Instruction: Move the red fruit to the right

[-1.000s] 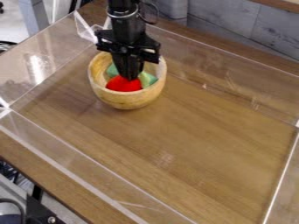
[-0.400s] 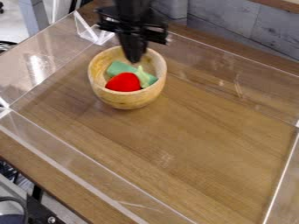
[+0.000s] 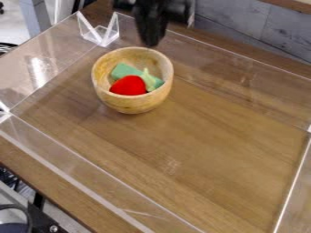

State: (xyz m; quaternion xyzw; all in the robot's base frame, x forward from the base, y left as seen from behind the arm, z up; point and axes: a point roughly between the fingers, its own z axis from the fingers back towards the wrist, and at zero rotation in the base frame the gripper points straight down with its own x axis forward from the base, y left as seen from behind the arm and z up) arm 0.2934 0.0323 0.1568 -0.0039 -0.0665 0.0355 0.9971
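The red fruit (image 3: 127, 86) lies inside the wooden bowl (image 3: 135, 106) at the left back of the wooden table, next to a light-green block (image 3: 131, 71). My gripper (image 3: 152, 40) hangs above and behind the bowl, clear of it. It looks dark and blurred, with its fingers together and nothing between them. The fruit is not touched by the gripper.
Clear acrylic walls (image 3: 36, 55) ring the wooden tabletop (image 3: 195, 146). A small transparent folded piece (image 3: 97, 32) stands at the back left, near the gripper. A grey tiled wall sits behind the table.
The gripper has lifted out of the bowl and gone up and back, shut and empty. The red fruit stayed in the bowl.
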